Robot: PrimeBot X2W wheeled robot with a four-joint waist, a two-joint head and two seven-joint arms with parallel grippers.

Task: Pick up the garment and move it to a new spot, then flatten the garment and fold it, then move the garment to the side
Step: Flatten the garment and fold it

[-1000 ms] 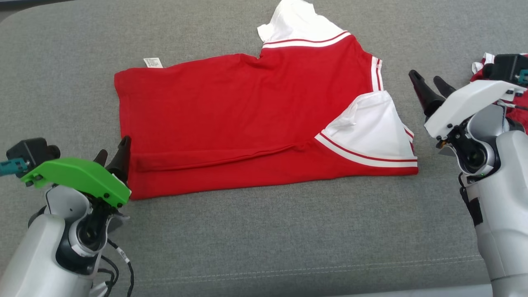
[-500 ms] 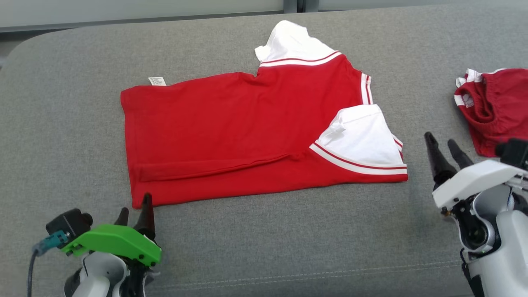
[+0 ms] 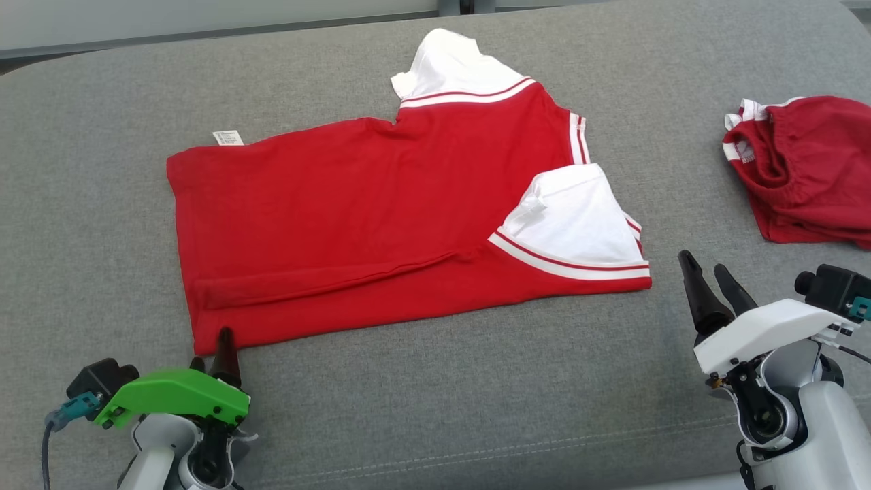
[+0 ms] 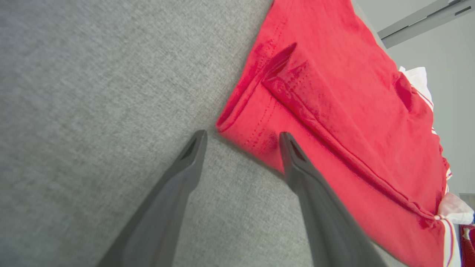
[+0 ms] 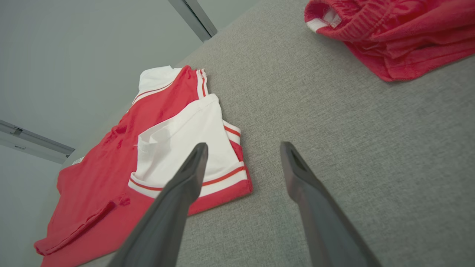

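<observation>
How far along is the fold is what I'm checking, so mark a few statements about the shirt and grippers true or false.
1. The shirt lies spread on the grey cushion. True.
2. The left gripper is shut on the shirt's hem. False: it is open at the near corner, holding nothing.
3. The right gripper is open, off the shirt. True.
4. A second red garment lies on the robot's left. False: it lies on the right.
5. One white sleeve lies folded over the red body. True.
</observation>
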